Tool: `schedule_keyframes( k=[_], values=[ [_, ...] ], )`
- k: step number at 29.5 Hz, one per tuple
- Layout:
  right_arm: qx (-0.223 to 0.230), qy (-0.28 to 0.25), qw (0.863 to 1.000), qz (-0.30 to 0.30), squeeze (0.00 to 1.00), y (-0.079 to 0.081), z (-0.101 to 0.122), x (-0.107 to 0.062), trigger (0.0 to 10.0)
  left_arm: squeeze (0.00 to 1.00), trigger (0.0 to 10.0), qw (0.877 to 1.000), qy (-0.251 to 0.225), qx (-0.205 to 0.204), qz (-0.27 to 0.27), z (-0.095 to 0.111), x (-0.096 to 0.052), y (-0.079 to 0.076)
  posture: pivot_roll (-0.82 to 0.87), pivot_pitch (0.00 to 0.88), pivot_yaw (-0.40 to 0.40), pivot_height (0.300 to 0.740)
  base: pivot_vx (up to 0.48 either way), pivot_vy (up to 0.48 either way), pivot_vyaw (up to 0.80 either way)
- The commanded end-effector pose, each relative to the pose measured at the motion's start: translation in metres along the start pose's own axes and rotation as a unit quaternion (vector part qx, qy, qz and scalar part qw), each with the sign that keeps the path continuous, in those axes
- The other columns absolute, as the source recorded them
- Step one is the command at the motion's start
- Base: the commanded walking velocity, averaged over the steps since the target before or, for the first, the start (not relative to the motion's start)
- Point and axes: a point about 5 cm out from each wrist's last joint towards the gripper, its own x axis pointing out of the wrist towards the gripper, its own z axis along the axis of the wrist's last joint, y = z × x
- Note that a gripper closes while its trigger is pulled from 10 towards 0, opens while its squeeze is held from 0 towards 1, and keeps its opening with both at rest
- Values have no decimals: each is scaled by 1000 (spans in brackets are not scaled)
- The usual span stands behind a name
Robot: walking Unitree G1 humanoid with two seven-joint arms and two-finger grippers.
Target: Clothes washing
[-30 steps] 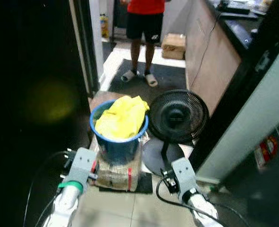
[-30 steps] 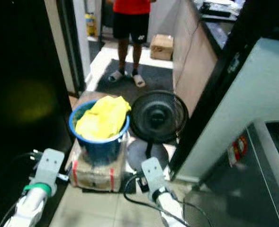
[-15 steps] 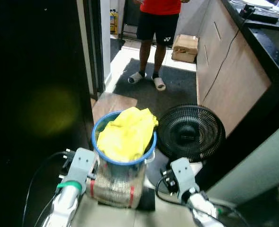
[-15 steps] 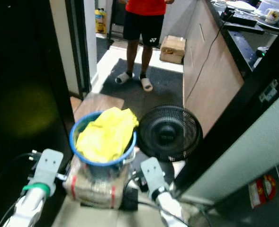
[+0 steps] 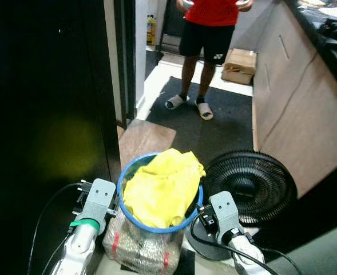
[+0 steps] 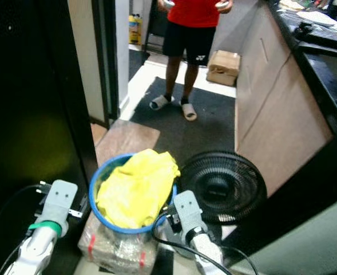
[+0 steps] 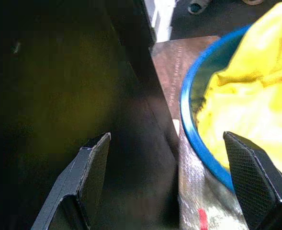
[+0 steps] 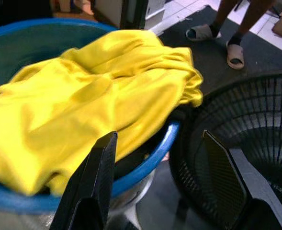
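Darkness fills the left of the frame, a black door edge point(image 5: 108, 103) close beside the left gripper point(image 7: 167, 184), whose fingers spread wide and hold nothing. At lower centre a blue tub point(image 5: 124, 180) sits on a wrapped bundle point(image 5: 135, 252), with yellow clothes point(image 5: 162, 186) heaped inside and spilling over the rim. The right gripper point(image 8: 162, 184) hovers at the rim, fingers wide apart and empty. Right of it stands a fan point(image 5: 254, 186); a person point(image 5: 211, 34) waits at the top. A clumsy reach could tip the perched tub or knock the fan.
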Motion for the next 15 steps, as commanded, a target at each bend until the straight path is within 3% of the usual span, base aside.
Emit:
schedule_keyframes(
  k=[1, 15],
  values=[
    [5, 11, 1000, -12, 0, -5, -5, -3, 10000, 0, 10000, 1000, 12, 0, -10, -6, -2, -5, 113, 43, -15, 740, 0, 0, 0],
    [4, 6, 1000, -5, 0, -3, -4, -2, 10000, 0, 10000, 1000, 12, 2, -18, -6, -3, -8, 115, 45, -17, 740, 0, 0, 0]
  ],
)
